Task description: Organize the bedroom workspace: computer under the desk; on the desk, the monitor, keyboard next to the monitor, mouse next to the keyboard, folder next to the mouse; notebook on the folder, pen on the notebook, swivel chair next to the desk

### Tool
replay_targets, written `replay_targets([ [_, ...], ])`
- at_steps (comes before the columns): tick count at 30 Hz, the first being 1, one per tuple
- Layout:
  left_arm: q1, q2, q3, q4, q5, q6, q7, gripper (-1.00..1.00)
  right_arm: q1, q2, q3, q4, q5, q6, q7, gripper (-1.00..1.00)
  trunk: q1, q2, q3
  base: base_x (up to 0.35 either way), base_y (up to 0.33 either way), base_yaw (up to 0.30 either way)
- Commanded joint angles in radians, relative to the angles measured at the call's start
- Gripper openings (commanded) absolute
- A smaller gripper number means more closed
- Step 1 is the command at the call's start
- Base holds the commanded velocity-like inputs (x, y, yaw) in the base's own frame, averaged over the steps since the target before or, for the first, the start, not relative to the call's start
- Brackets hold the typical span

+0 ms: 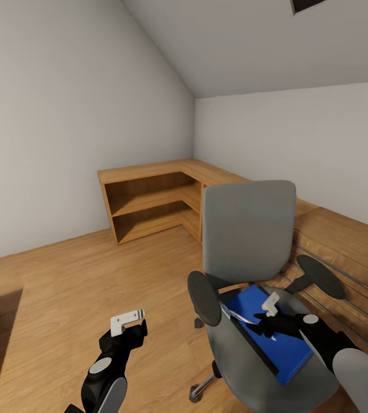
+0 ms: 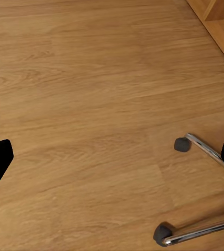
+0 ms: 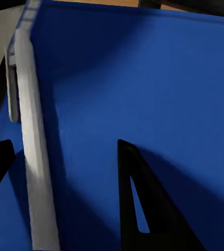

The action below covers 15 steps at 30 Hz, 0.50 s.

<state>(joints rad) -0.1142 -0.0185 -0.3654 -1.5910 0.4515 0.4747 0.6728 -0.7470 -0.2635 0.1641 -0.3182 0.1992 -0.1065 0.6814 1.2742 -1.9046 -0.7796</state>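
Head view: the right gripper (image 1: 262, 319), jaws apart astride the pen atop the folder on the chair (image 1: 247, 229) seat, must close and lift it; left gripper (image 1: 128, 322) idles open beside the chair.

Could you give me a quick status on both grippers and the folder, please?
Right gripper open, down on folder. Folder lies on swivel chair seat. Left gripper idle over floor.

Matt grey cloth padding on swivel chair (image 1: 247, 229) seat and back, matt black plastic armrests (image 1: 204, 298), polished chrome base spokes (image 2: 209, 150) on dull dark casters (image 2: 182, 144); smooth, faintly sheened blue folder (image 3: 143, 78); satin, grained light-wood floor (image 2: 91, 104); warm wood shelving (image 1: 149, 201); flat matt white walls (image 1: 63, 115).
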Motion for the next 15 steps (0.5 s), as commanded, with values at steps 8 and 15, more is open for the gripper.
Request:
replay_targets([
  [8, -0.001, 0.0, -0.001, -0.001, 0.009, 0.002, 0.008, 1.0, 0.0, 0.0, 0.002, 0.001, 0.014, -0.009, 0.001, -1.0, 0.0, 0.0, -0.001, 0.0, 0.0, 0.0],
  [15, -0.001, 0.0, -0.001, -0.001, 0.009, 0.002, 0.008, 1.0, 0.0, 0.0, 0.002, 0.001, 0.014, -0.007, 0.006, -1.0, 0.0, 0.0, -0.001, 0.0, 0.0, 0.0],
])
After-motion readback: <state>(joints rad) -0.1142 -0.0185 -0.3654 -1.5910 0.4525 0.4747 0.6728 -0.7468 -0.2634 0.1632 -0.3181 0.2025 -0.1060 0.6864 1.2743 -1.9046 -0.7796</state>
